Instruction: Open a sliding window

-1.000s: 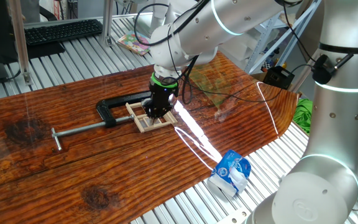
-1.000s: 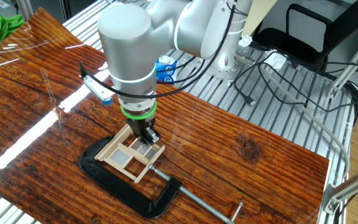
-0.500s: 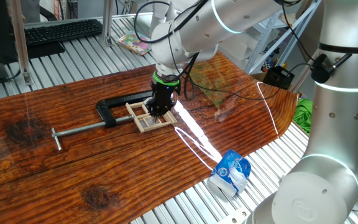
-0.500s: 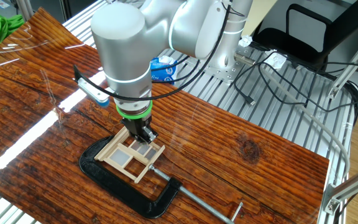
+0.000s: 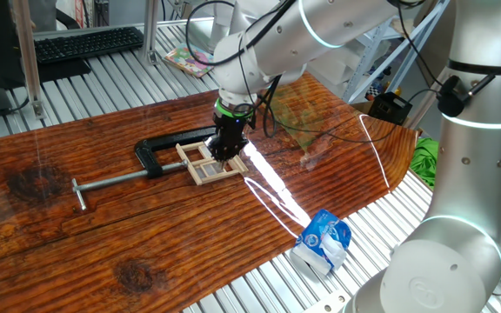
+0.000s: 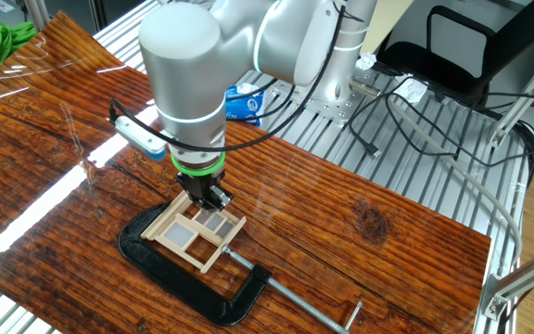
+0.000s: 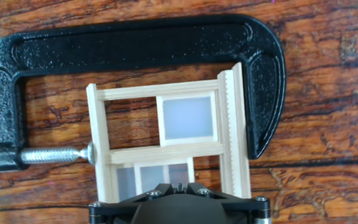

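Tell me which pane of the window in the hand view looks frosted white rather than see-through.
The upper-right pane of the sliding window; the pane beside it shows bare wood grain.

A robotics lab. A brown wood-grain board [image 5: 146,226] lies on a frame of aluminium slats [image 6: 415,176]. At 10 o'clock in one fixed view sits a keyboard [image 5: 85,42]. Loose black cables [image 6: 434,121] and an office chair [image 6: 457,46] fill 2 o'clock in the other fixed view, by the arm's bolted base [image 6: 336,97].
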Controlling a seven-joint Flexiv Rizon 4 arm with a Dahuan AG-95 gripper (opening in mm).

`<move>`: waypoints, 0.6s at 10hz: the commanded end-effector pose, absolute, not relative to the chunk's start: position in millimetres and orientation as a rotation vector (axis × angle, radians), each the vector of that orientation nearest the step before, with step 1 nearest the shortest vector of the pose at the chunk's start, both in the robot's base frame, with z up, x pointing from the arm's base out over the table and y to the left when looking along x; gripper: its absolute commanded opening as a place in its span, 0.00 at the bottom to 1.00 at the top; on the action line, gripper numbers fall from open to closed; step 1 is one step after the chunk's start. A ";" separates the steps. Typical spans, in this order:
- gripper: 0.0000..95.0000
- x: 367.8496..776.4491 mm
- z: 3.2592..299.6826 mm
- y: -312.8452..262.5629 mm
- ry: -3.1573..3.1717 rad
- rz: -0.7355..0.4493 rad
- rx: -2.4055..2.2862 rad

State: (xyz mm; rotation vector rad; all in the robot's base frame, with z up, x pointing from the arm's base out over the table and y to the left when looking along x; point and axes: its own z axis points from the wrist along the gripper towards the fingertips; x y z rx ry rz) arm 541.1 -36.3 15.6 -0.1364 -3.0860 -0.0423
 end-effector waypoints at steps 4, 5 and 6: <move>0.00 541.1 16.5 -45.5 -3.081 -0.062 -0.084; 0.00 541.0 16.1 -47.0 -3.082 -0.062 -0.072; 0.00 540.9 15.8 -48.2 -3.083 -0.060 -0.063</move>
